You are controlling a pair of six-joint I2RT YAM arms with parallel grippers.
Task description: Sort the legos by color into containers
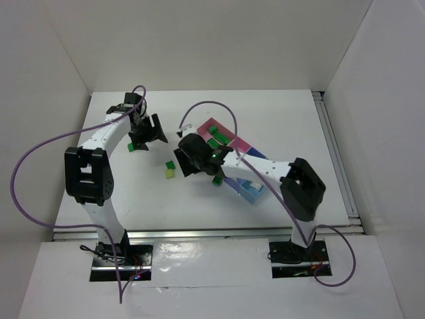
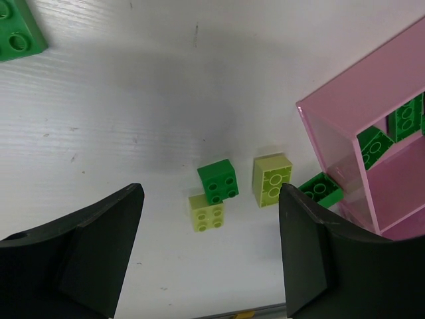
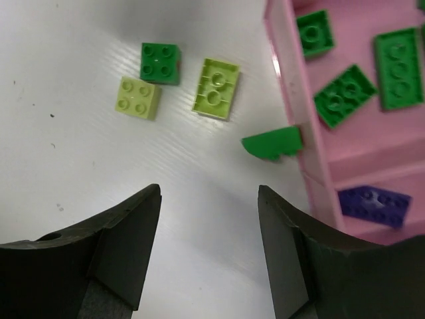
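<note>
1. Finds the left gripper (image 1: 149, 131) above the far left part of the white table (image 1: 285, 113), jaws wide apart, nothing between them.
2. Finds the right gripper (image 3: 209, 193) over bare table just beside the containers (image 1: 234, 139), jaws apart, nothing held.
3. Records the containers as a joined row lying diagonally right of centre, pink bins at the far end, blue bins at the near end and partly hidden under the right arm.
4. Counts at least four dark green legos (image 3: 345, 95) lying flat inside the end pink bin (image 3: 285, 80), some close together.
5. Notes a dark purple brick (image 3: 374, 205) alone in the adjoining pink compartment.
6. Locates a loose group on the table between the two grippers: a green square brick (image 3: 159, 63) touching a yellow-green square brick (image 3: 138, 97) at one corner, and a longer yellow-green brick (image 3: 216, 88) just beside them, apart.
7. Notes a green rounded piece (image 3: 272, 144) outside the pink bin, touching its outer wall.
8. Notes one further green brick (image 2: 16, 33) on the table near the left gripper, well apart from the group.
9. Cannot tell the contents of the blue bins.
</note>
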